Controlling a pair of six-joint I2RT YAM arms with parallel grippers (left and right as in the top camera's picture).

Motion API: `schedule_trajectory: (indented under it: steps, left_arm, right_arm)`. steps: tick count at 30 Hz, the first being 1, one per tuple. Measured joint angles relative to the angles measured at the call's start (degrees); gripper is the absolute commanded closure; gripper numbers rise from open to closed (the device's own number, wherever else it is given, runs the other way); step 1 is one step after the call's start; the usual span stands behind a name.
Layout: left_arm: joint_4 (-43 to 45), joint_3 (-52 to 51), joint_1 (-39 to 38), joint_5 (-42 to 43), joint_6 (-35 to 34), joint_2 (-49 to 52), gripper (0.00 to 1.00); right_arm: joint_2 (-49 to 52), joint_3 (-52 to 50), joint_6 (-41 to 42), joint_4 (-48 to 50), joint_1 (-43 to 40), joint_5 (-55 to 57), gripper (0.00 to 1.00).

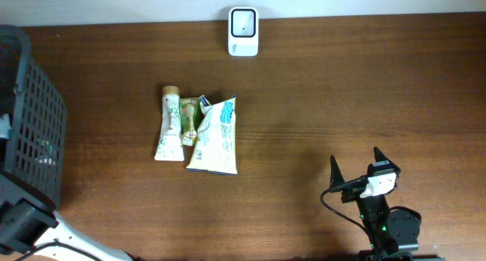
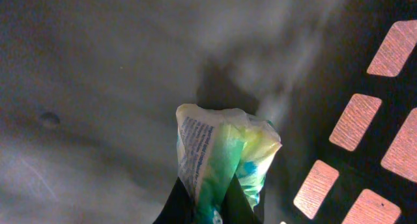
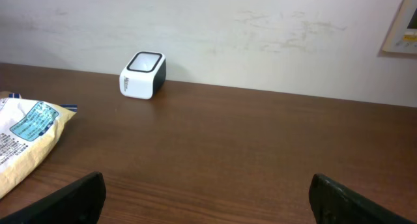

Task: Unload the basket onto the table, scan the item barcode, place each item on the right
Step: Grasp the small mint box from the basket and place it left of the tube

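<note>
One white, rounded-square scanner (image 1: 243,32) stands at the middle of the far edge of the wooden bench (image 1: 342,79). Three soft packs lie close together mid-bench: one tube (image 1: 168,123), one small sachet (image 1: 194,118), one flat pouch (image 1: 216,136). One black perforated basket (image 1: 30,117) sits at the left edge. Inside it, the left gripper (image 2: 207,208) is clamped on one crumpled, glossy packet (image 2: 221,149). The right gripper (image 1: 355,158), near the front-right corner, has its fingers spread wide and holds nothing.

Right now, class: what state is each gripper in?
Left gripper: closed, holding a green-and-white packet.
Right gripper: open, holding nothing.
</note>
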Motion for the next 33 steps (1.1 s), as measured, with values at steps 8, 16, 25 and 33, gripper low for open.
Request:
schedule_trajectory:
  steps: [8,16,25,33]
  left_arm:
    - [-12.48,26.77,0.02,13.99,-4.96,-1.55,1.00]
    - [-23.23,38.32,-20.04,16.74,-10.25,-20.13,1.00]
    - [3.08,-8.04,-43.12,-12.50,-21.57,-16.20,1.00]
    - [25.81,-30.97,-43.28,-18.10,-24.81,-16.50,1.00]
  right_arm:
    - [0.00,0.00,0.00,0.00,0.00,0.00,0.01]
    - [0.00,0.00,0.02,0.00,0.00,0.00,0.01]
    - [0.00,0.00,0.02,0.00,0.00,0.00,0.01]
    - [0.00,0.00,-0.02,-0.02,0.00,-0.02,0.02]
